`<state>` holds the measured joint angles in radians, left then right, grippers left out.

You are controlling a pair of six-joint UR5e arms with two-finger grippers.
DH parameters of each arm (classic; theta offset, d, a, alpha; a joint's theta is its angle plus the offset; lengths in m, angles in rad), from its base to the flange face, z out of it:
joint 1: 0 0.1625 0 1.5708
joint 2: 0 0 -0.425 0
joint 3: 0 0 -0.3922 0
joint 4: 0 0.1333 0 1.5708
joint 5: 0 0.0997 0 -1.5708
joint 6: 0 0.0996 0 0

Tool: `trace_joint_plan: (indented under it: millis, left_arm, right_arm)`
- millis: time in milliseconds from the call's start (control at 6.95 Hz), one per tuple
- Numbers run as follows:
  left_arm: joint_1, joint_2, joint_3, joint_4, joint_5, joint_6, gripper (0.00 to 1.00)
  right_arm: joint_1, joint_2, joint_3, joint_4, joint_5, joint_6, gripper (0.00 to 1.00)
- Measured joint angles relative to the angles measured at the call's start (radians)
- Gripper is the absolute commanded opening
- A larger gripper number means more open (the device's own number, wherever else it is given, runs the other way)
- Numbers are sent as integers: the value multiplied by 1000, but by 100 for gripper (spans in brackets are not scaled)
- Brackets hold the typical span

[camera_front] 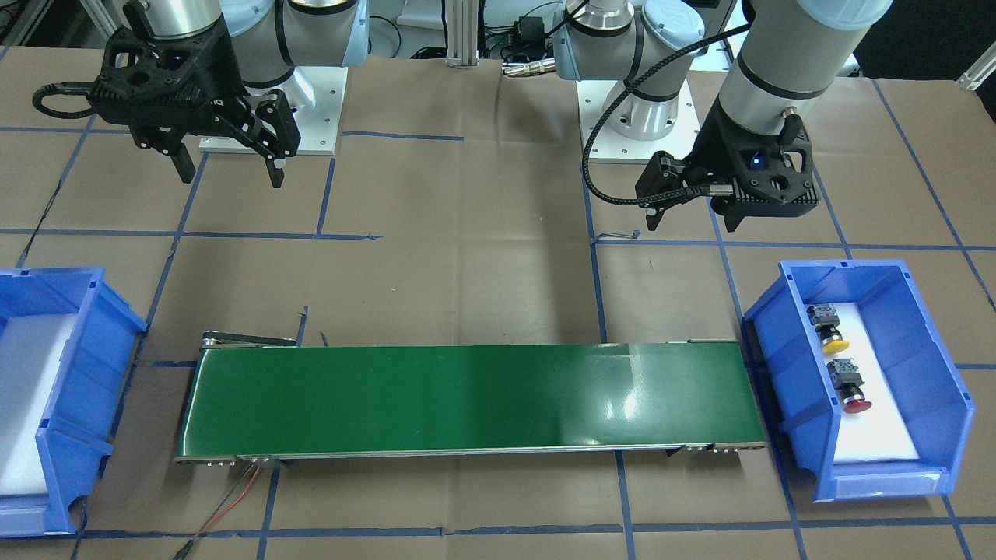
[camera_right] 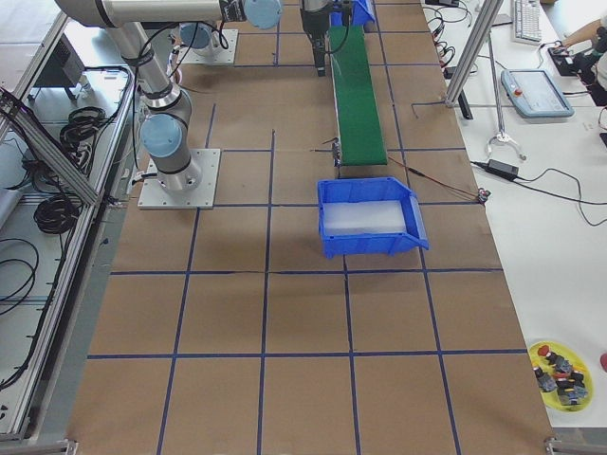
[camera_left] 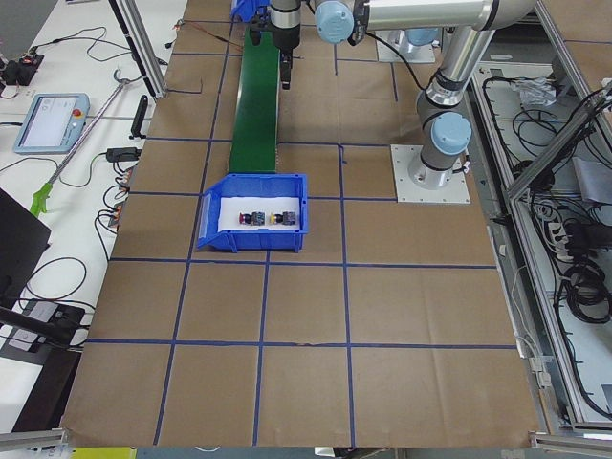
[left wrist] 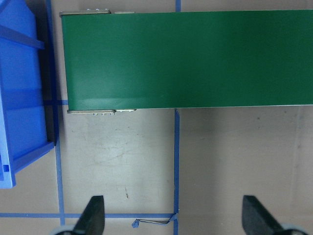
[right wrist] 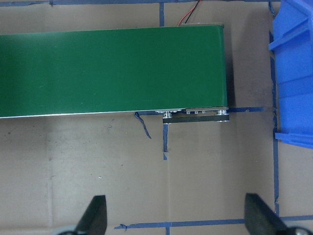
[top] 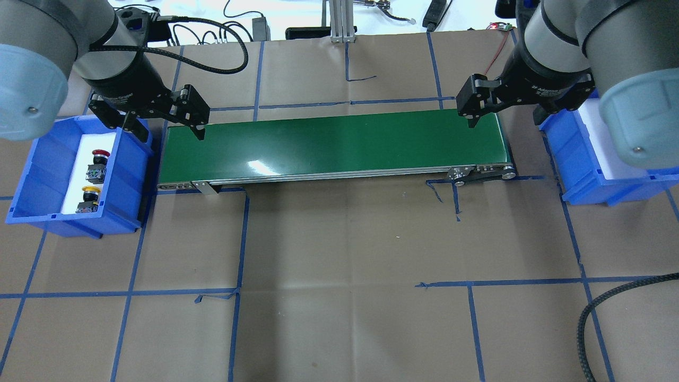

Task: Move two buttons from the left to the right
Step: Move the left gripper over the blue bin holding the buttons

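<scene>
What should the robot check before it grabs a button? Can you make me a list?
1. Are the yellow button and red button in the left bin: ok.
2. Is the left claw open with nothing in it: ok.
3. Is the right claw open with nothing in it: ok.
4. Is the green belt bare: ok.
5. Is the left claw above a button: not ok, it hangs over the paper beside the bin.
6. Is the belt running: cannot tell.

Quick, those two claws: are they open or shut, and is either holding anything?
Left gripper: open, holding nothing.
Right gripper: open, holding nothing.
</scene>
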<state>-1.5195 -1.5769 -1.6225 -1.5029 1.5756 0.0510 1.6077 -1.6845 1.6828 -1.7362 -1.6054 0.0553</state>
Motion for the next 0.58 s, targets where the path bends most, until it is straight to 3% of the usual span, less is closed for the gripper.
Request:
trace_joint_plan:
  millis: [288, 576]
  left_arm:
    - [24, -1, 1, 4, 5, 49, 100]
    - [160, -3, 1, 8, -2, 173, 100]
  right_arm:
    - [-1, 7, -16, 0, 2, 0, 100]
    - [-2, 16, -22, 2, 2, 0, 100]
